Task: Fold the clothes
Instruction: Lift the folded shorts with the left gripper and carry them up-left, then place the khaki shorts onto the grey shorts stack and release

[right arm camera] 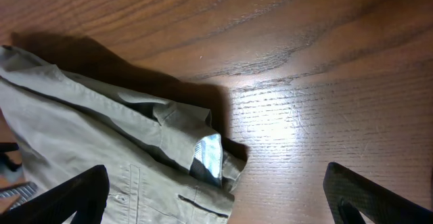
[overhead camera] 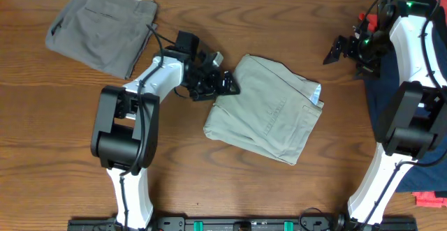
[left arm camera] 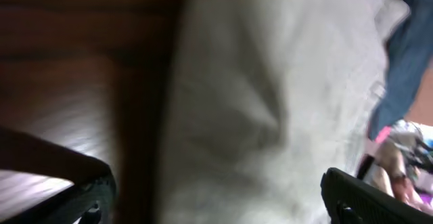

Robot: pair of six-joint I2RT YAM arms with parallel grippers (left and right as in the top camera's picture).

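Khaki cotton shorts (overhead camera: 269,109), folded into a rumpled slab mid-way across glossy, grained wood table (overhead camera: 56,119). Left gripper (overhead camera: 227,83) at their left edge, jaws spread; right gripper (overhead camera: 335,49) well apart, likewise agape. Pale blue lining (right arm camera: 210,155) crisp only from right wrist.

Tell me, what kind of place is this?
Probably a robot lab or test bench, not a home: a left arm and a right arm stand at a wooden table, with khaki shorts and grey shorts laid out.
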